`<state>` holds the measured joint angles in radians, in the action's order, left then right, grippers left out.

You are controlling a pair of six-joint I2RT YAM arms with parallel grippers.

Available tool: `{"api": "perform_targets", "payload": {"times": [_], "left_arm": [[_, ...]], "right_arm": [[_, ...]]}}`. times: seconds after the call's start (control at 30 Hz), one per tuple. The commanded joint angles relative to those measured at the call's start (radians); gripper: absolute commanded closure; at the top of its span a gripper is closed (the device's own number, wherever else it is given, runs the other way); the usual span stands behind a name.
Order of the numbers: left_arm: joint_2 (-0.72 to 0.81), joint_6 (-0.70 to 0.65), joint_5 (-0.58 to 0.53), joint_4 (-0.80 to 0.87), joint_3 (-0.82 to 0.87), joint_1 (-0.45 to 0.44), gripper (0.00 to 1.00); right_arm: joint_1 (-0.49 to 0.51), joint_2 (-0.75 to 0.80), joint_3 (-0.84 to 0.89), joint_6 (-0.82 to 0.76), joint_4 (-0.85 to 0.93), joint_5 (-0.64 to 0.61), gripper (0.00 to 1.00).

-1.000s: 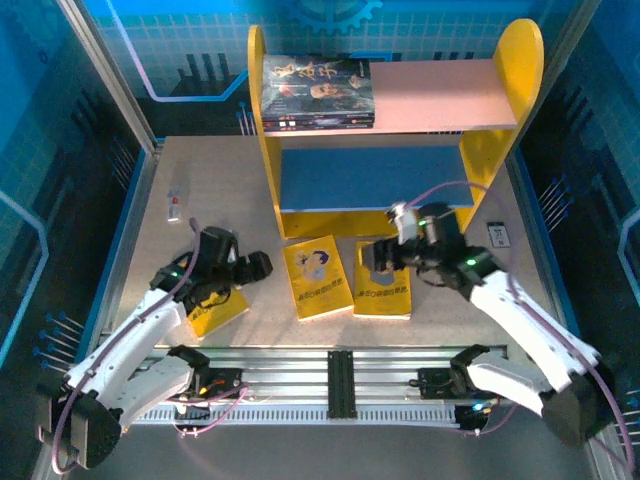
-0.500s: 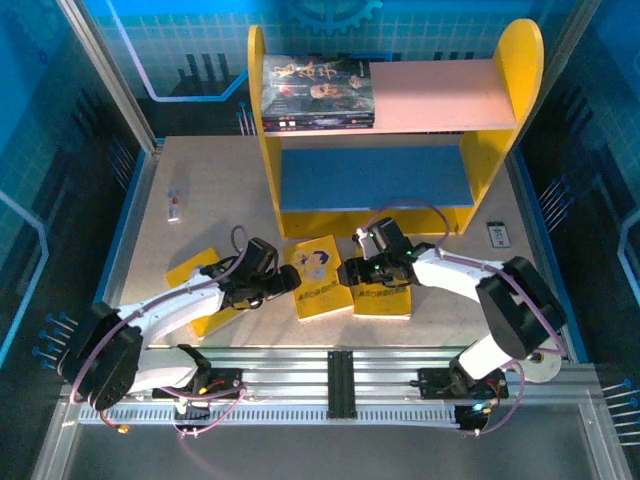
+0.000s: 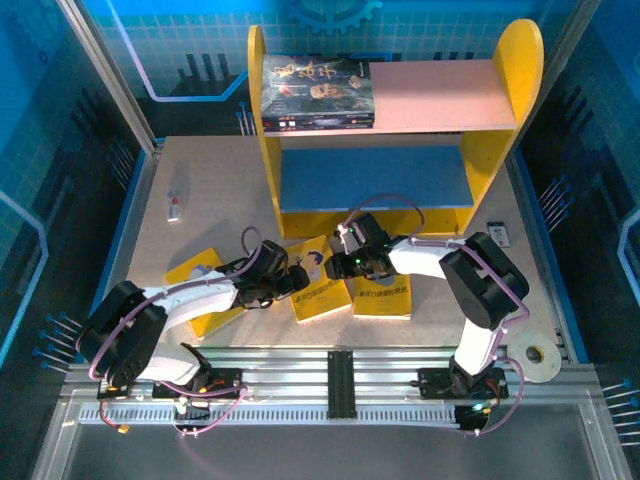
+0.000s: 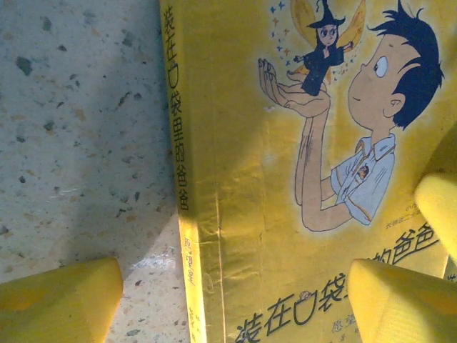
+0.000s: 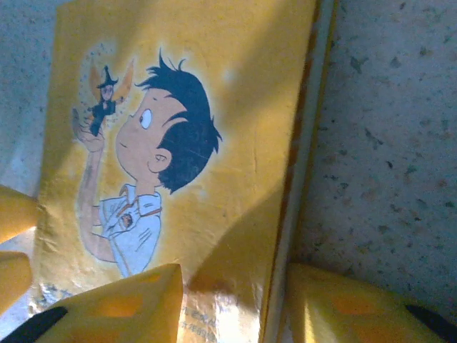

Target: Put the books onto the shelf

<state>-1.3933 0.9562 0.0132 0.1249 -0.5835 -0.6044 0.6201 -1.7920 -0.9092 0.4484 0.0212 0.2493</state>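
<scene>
A fixed camera, high at the near edge, looks down and forward across the worktop (image 3: 220, 190) to the shelf (image 3: 440, 95) at the far side. Each wrist camera hangs very close over the middle yellow book (image 3: 322, 298): the left claw (image 4: 228, 296) view takes its spine edge, the right claw (image 5: 235, 307) view the opposite edge. Both share the cartoon-boy cover.

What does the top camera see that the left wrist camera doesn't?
Top camera: the shelf, with dark books on its pink board, and a small white device. Left wrist camera: the tiny witch drawn on the cover, and the writing on the spine. Both: the middle yellow book and the open left gripper at its spine.
</scene>
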Motion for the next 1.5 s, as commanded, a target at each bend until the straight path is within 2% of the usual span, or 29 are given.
{"api": "perform_targets", "payload": {"times": [0.0,0.2,0.57,0.77,0.87,1.03,1.1,1.37,1.4,1.47], "left_arm": [[-0.054,0.028,0.026,-0.054,0.014,-0.011,0.16],[-0.097,0.041,0.086,-0.151,0.012,-0.027,0.16],[-0.078,-0.015,0.203,-0.306,-0.087,-0.064,0.16],[-0.026,-0.025,0.206,-0.284,-0.101,-0.065,0.17],[0.006,-0.041,0.162,-0.207,-0.116,-0.068,0.20],[0.048,-0.078,0.057,-0.052,-0.143,-0.072,0.41],[0.072,-0.087,0.007,-0.003,-0.146,-0.076,0.56],[0.115,-0.095,-0.065,0.029,-0.144,-0.080,0.95],[0.122,-0.089,-0.066,0.029,-0.148,-0.085,0.99],[0.158,-0.073,-0.090,0.032,-0.156,-0.113,1.00]], "right_arm": [[0.010,-0.026,0.060,0.013,0.040,-0.091,0.63],[0.018,-0.036,0.115,0.043,0.004,-0.072,0.67],[0.103,-0.094,0.099,0.089,-0.078,0.020,0.68],[0.126,-0.088,0.117,0.107,-0.118,0.039,0.68],[0.131,-0.063,0.122,0.095,-0.119,0.048,0.67],[0.117,0.017,0.123,0.087,-0.082,0.044,0.64],[0.105,0.071,0.131,0.090,-0.071,0.054,0.62],[0.076,0.328,0.118,0.082,0.060,0.040,0.57],[0.071,0.359,0.121,0.085,0.076,0.036,0.57],[0.061,0.441,0.139,0.107,0.100,0.025,0.54]]}}
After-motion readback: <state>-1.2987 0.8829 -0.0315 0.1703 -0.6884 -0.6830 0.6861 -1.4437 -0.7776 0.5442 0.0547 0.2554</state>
